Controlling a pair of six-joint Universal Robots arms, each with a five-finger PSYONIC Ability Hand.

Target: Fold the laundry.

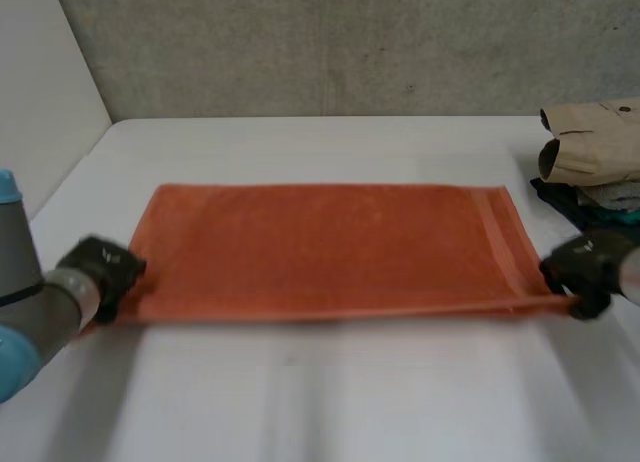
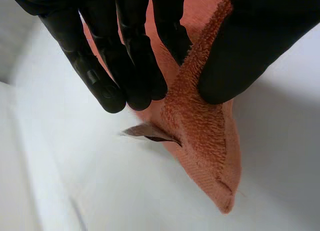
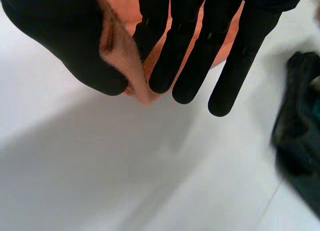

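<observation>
Now the left hand (image 1: 103, 269) and right hand (image 1: 588, 267) each pinch a lower towel (image 1: 330, 247) corner, where shallow grips could slip mid-fold.

No writing, brand, number or sign can be read on anything here. The small tag (image 2: 149, 132) sewn near the corner of the orange towel (image 2: 202, 141) is seen almost edge-on, and no print on it can be made out.
</observation>
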